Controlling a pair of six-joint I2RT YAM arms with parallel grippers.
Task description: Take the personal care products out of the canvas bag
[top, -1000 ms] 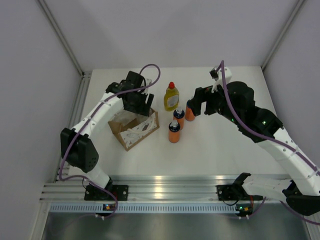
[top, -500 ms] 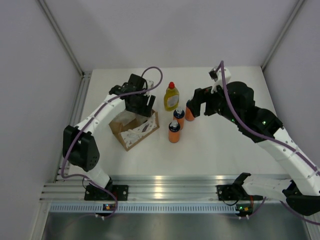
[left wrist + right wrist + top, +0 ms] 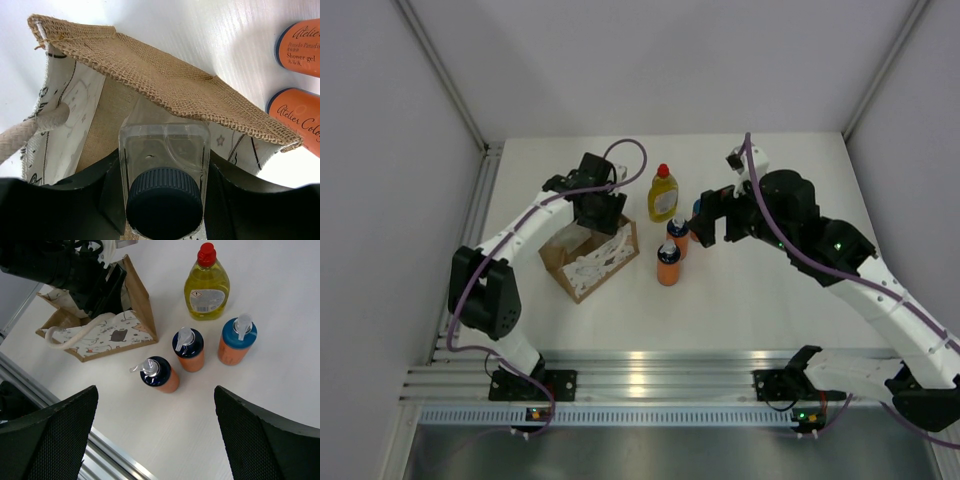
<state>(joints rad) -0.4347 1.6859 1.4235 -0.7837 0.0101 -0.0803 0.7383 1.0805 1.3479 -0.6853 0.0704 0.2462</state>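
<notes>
You see the pale translucent bottle (image 3: 162,160), dark round cap (image 3: 164,201) toward the camera, clamped between the fingers of the left gripper (image 3: 164,175). Its lower body sits inside the mouth of the canvas bag (image 3: 165,85). Three orange bottles (image 3: 189,351) and the yellow bottle (image 3: 206,287) stand on the table (image 3: 280,300) beside the bag. The right gripper (image 3: 156,407) hangs above them, fingers spread wide, holding nothing.

You're seeing canvas bag (image 3: 588,257) standing open, clear bottle (image 3: 164,170) upright in its mouth. Yellow bottle (image 3: 663,193) and three orange bottles (image 3: 190,351) are standing beside it.
</notes>
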